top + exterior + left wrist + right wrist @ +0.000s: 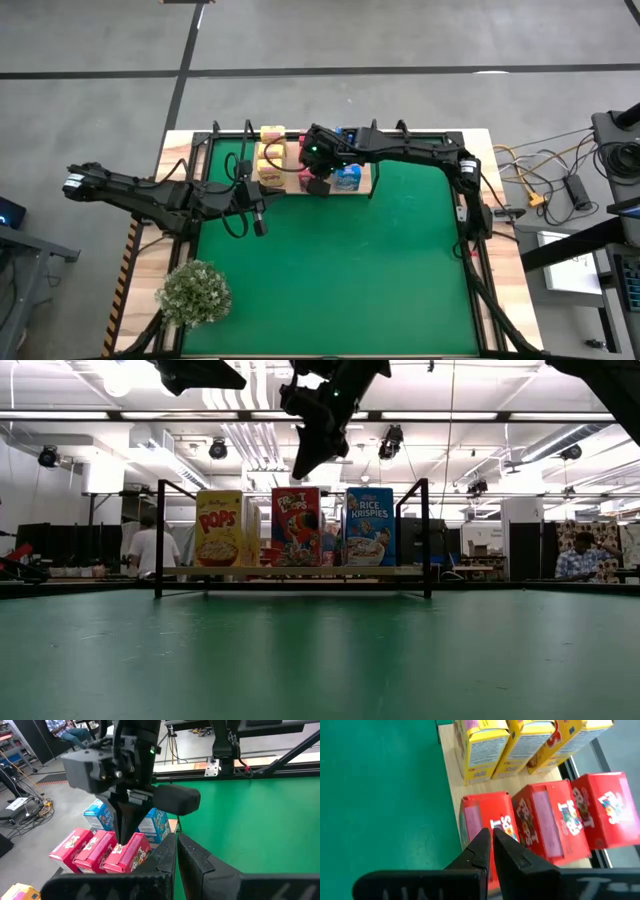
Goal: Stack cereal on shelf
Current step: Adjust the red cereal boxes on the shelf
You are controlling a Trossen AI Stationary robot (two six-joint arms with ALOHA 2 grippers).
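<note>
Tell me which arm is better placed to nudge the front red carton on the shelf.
Right, likely: the right gripper, shut, hangs just above the front red carton. The left gripper, shut, sits over the green mat.

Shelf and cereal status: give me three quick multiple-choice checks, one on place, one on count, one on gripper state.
1. Where is the right gripper?
A. above the red cartons on the shelf
B. beside the plant
C. off the mat

2. How many red cartons show in the right wrist view?
A. one
B. three
C. five

3. How is the left gripper?
A. shut, empty
B. holding a yellow carton
C. wide open

Answers: 1 A, the high view puts it over the shelf. 2 B, three stand side by side. 3 A, its fingers meet over the green mat.
</note>
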